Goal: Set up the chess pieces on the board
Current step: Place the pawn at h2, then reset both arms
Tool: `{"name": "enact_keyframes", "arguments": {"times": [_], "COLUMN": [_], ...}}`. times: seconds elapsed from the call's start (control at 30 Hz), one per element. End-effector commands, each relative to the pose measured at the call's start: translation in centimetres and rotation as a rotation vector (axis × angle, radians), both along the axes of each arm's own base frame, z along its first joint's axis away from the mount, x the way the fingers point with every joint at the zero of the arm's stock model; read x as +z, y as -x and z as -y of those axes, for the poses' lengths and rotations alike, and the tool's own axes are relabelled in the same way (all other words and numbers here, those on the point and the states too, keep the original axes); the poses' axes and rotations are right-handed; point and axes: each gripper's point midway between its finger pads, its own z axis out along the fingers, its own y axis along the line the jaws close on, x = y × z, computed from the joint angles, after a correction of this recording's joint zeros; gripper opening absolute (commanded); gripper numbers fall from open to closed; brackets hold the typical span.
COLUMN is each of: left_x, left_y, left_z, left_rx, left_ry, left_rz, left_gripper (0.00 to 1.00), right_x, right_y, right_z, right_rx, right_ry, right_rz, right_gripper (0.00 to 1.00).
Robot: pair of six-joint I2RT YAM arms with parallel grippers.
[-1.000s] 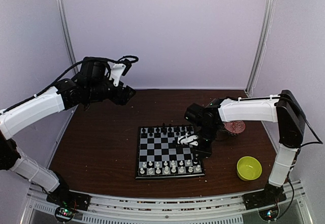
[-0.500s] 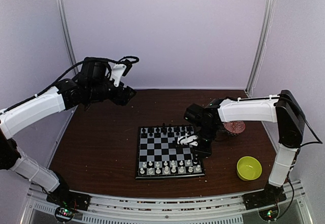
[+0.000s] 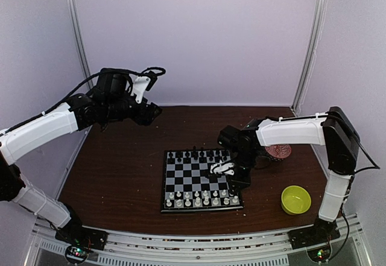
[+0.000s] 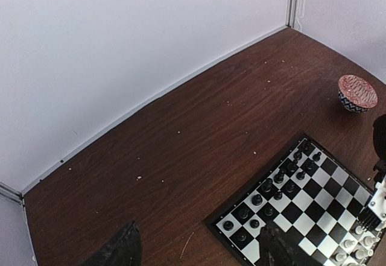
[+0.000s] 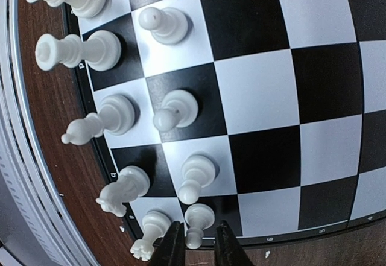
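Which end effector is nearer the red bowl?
Right. The right end effector is over the board's right edge, left of the bowl; the left end effector hangs far off back-left.

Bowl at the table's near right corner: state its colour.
The bowl is plain yellow-green, seen best in the top external view.

The checkered board (image 3: 192, 174) lies flat. Black pieces (image 3: 194, 154) stand along its far edge, white pieces (image 3: 197, 201) along its near edge.

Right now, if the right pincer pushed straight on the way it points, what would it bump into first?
The right pincer would most likely meet the white pawn between its fingertips first, then the board beneath; depth is unclear.
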Motion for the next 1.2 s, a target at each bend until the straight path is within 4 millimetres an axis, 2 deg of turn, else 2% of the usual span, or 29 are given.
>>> {"name": "enact_keyframes", "arguments": {"times": [0.0,0.07,0.2,0.43,0.6,0.67,0.8,0.9,0.93,1.0,1.07,1.17], "left_x": [1.3,1.1,1.2,2.3,3.4,3.8,5.0,5.8,5.9,6.3,6.5,6.3], "left_y": [-0.3,-0.4,-0.4,-0.8,-1.0,-0.7,0.0,0.6,0.7,0.9,1.0,0.9], "left_z": [0.5,0.5,0.3,-1.9,-3.6,-3.9,-5.1,-7.3,-8.1,-9.9,-11.9,-16.0], "left_rx": [-0.013,-0.01,-0.012,0.071,0.141,0.145,0.174,0.235,0.259,0.316,0.385,0.568], "left_ry": [0.021,0.016,-0.002,-0.078,-0.119,-0.133,-0.147,-0.164,-0.166,-0.147,-0.106,-0.034], "left_rz": [0.029,0.025,0.036,0.102,0.117,0.109,0.11,0.14,0.147,0.154,0.148,0.12], "left_gripper": [0.68,0.68,0.69,0.77,0.83,0.84,0.85,0.9,0.92,0.97,0.98,0.98], "right_x": [1.6,3.0,6.4,12.9,18.3,21.2,26.4,28.6,29.1,29.8,30.3,30.4], "right_y": [0.0,0.6,-0.1,-4.3,-8.5,-10.2,-13.6,-14.9,-15.2,-15.4,-15.4,-14.8], "right_z": [0.0,0.0,0.5,3.5,7.9,10.3,16.2,20.0,20.7,21.4,22.4,22.8], "right_rx": [0.021,0.033,0.013,-0.184,-0.446,-0.583,-0.942,-1.139,-1.179,-1.218,-1.283,-1.3], "right_ry": [-0.018,-0.048,-0.115,-0.247,-0.364,-0.426,-0.552,-0.613,-0.633,-0.637,-0.619,-0.634], "right_rz": [0.025,0.0,0.025,0.21,0.464,0.581,0.767,0.823,0.824,0.823,0.845,0.864], "right_gripper": [0.19,0.22,0.24,0.26,0.33,0.45,0.99,0.99,0.99,1.0,1.0,1.0]}}
